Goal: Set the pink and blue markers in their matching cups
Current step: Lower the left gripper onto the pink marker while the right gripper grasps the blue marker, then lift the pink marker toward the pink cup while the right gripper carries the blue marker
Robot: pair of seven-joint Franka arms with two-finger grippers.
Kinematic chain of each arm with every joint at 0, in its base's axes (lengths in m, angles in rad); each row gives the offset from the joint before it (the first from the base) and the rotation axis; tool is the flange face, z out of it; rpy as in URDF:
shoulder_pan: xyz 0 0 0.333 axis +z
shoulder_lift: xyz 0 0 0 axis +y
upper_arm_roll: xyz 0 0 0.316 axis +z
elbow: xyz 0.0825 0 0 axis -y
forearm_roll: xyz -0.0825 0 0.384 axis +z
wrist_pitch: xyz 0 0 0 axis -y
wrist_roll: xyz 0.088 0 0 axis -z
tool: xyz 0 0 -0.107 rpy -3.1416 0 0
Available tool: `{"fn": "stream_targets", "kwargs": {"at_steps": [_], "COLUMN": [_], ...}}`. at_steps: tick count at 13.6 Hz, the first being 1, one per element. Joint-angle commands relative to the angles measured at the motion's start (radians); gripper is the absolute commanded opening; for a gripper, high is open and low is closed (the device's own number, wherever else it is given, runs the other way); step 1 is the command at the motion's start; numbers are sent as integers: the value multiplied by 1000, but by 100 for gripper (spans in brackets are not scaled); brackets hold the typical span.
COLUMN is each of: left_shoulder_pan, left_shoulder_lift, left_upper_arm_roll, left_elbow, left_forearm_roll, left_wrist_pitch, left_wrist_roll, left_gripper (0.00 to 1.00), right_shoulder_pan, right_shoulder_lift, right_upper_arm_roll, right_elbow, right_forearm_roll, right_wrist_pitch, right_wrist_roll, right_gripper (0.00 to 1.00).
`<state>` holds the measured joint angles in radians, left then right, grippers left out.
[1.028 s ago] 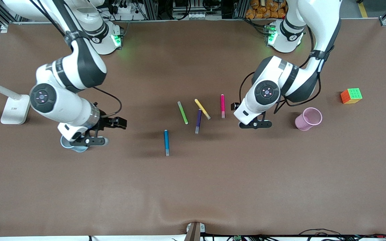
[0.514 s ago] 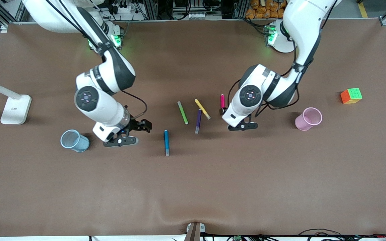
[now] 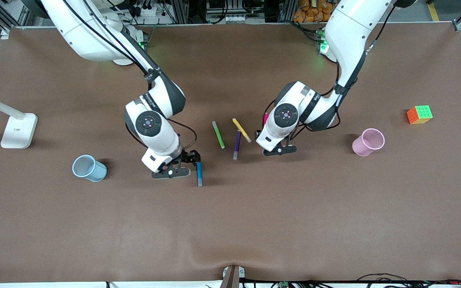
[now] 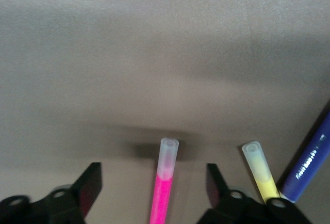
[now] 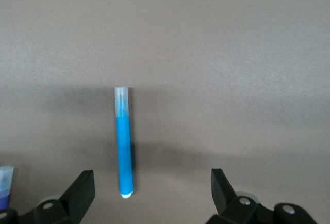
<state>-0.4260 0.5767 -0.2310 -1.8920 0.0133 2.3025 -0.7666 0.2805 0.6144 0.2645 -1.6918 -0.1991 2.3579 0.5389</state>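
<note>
Now both arms are working the pickup. The left pincer (image 4: 153, 190) is straddling the pink marker (image 4: 164, 189), fingers apart, nothing grasped. The right pincer (image 5: 153, 195) is hanging spread above the blue marker (image 5: 124, 149); each needs lowering and clenching. Both cups are waiting at the surface's ends.

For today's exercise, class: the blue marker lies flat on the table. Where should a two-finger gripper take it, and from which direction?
Grip the blue marker around the middle of its coloured barrel, coming straight down from above. It lies flat on the table, slim and round, with bare mat along both long sides, so the fingers can close across its width. The right gripper is open above it; the greyish tip is best avoided, being off balance.
</note>
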Motion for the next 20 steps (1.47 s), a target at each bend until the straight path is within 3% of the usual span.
{"fn": "stream_targets", "kwargs": {"at_steps": [1, 4, 8, 10, 12, 15, 16, 20], "left_shoulder_pan": [-8, -11, -19, -19, -17, -16, -7, 50], "left_shoulder_lift": [8, 18, 40, 45, 45, 41, 32, -49], "left_upper_arm_roll": [4, 2, 2, 4, 2, 2, 2, 12], "left_elbow": [-7, -6, -4, -4, -6, -4, -4, 7], "left_forearm_roll": [-6, -6, -6, -6, -6, -6, -6, 4], "left_wrist_pitch": [26, 35, 71, 81, 81, 80, 69, -40], "left_wrist_roll": [-13, -13, -14, -14, -14, -17, -14, 7], "left_gripper": [68, 62, 57, 47, 26, 0, 0, 0], "right_shoulder_pan": [20, 22, 35, 40, 42, 43, 45, 43], "right_shoulder_lift": [67, 123, 172, 185, 196, 211, 214, 217], "right_upper_arm_roll": [1, 1, -2, -2, -2, -4, -4, -2], "right_elbow": [64, 67, 92, 99, 104, 109, 110, 112], "right_forearm_roll": [-89, -114, -126, -152, -158, -161, -164, -164], "right_wrist_pitch": [12, 112, 136, 136, 136, 156, 162, 164], "right_wrist_roll": [76, 107, 147, 162, 176, 182, 187, 193], "right_gripper": [100, 100, 96, 84, 67, 58, 53, 9]}}
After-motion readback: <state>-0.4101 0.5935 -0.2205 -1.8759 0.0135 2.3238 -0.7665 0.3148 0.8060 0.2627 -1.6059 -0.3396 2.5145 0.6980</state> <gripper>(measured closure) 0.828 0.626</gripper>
